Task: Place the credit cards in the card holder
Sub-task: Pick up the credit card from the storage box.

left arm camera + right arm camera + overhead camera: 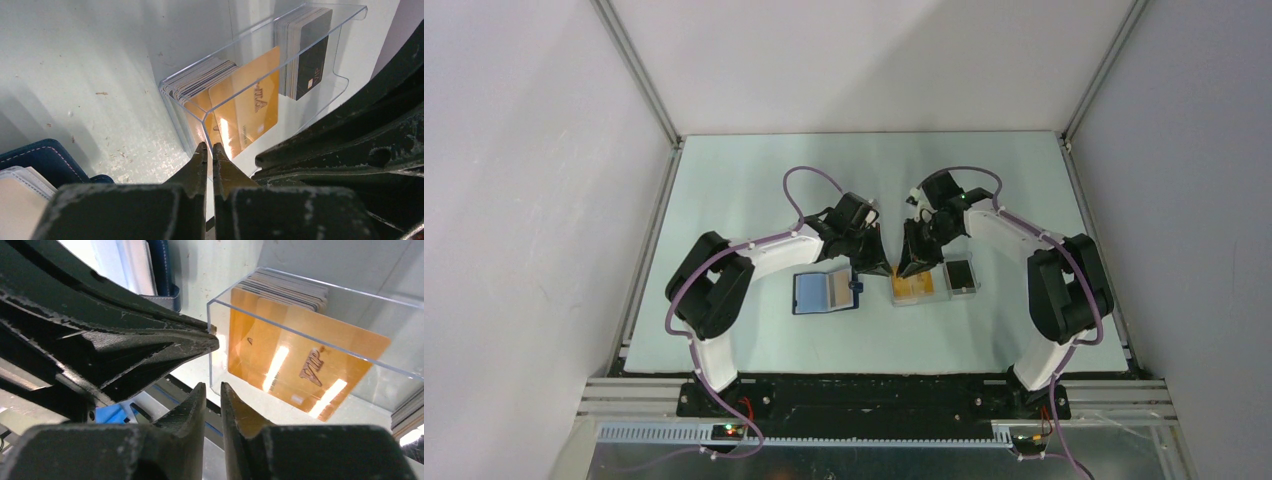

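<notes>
Clear, hard plastic is what we must work around: the orange cards (245,112) sit inside a clear case (335,6). One glossy card leans loose against the front wall, and the others form a tight stack behind it whose edges show as fine stripes. The card holder (824,293) lies open on the table (754,200) near the case, on its left, navy with pale stitching and soft-looking pockets. The left gripper (210,149) has its jaws together, tips at the near corner of the case; we cannot tell whether they pinch the wall or only press on it. The right gripper (213,390) hovers low beside the same corner, jaws a narrow slit apart with nothing between them. We judge the step in hand to be drawing one card out. To do it well, we would let the left gripper steady the light case, which will likely slide on the smooth table. We would bring the right gripper over the rim onto the leaning card's raised edge, taking that one alone. Thin and slick, it may slip or flex, so a square pinch on a short edge suits. The dark cards (307,55) in the far compartment we leave alone.
</notes>
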Motion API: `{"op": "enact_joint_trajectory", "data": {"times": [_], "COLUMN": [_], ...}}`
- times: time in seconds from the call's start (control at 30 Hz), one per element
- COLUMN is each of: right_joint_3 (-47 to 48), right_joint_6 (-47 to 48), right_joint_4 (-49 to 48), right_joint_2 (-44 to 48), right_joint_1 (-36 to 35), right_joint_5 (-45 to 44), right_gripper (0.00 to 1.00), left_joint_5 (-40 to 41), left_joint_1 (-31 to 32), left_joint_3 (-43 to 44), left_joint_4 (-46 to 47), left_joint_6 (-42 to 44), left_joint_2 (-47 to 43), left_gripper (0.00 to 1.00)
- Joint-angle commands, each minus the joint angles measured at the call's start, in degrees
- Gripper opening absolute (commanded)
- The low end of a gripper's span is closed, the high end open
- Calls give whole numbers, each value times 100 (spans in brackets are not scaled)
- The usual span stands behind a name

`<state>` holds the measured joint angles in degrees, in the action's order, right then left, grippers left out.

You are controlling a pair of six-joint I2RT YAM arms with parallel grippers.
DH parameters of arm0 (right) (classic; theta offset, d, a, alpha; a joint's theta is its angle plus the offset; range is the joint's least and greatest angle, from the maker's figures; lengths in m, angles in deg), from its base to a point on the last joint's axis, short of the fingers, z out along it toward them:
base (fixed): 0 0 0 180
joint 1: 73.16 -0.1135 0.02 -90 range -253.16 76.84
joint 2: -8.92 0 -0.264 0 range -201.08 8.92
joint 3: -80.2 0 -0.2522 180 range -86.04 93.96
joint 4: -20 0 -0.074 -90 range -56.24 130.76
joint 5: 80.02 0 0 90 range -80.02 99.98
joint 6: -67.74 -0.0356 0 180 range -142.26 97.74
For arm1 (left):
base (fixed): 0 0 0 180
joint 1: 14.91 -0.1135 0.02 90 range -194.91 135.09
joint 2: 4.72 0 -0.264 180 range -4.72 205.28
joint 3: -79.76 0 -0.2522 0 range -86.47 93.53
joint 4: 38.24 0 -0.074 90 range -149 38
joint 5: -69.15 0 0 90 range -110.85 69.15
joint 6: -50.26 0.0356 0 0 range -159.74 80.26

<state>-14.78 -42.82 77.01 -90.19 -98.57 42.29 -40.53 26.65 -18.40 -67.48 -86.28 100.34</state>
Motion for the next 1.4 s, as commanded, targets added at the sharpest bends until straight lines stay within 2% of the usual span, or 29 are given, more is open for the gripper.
{"op": "enact_joint_trajectory", "data": {"times": [0.0, 0.3, 0.37, 0.5, 0.83, 0.97, 1.1, 1.23, 1.37], "right_joint_3": [151, 92, 45, -24, -83, -77, 11, 69, 70], "right_joint_6": [100, 315, 359, 421, 391, 321, 322, 324, 330], "right_joint_4": [140, 447, 460, 472, 284, 230, 348, 483, 497], "right_joint_2": [3, 180, 233, 209, -85, -278, -468, -551, -499], "right_joint_1": [20, 209, 243, 341, 224, 14, -195, -294, -234], "right_joint_5": [-440, -1748, -1870, -1834, -1145, -1192, -1668, -2151, -2016], "right_gripper": [25, 48, 53, 56, 56, 55, 55, 47, 37], "left_joint_5": [158, 145, 149, 149, 175, 191, 199, 194, 198], "left_joint_1": [162, 164, 154, 164, 158, 154, 163, 154, 164], "left_joint_3": [-8, 4, 4, -4, -43, -72, -86, -75, -66], "left_joint_4": [-86, -79, -82, -80, -80, -83, -81, -78, -83], "left_joint_6": [93, 93, 93, 92, 92, 93, 102, 94, 93], "left_joint_2": [231, 250, 250, 252, 265, 243, 233, 242, 244], "left_gripper": [0, 0, 0, 0, 0, 0, 0, 0, 0]}}
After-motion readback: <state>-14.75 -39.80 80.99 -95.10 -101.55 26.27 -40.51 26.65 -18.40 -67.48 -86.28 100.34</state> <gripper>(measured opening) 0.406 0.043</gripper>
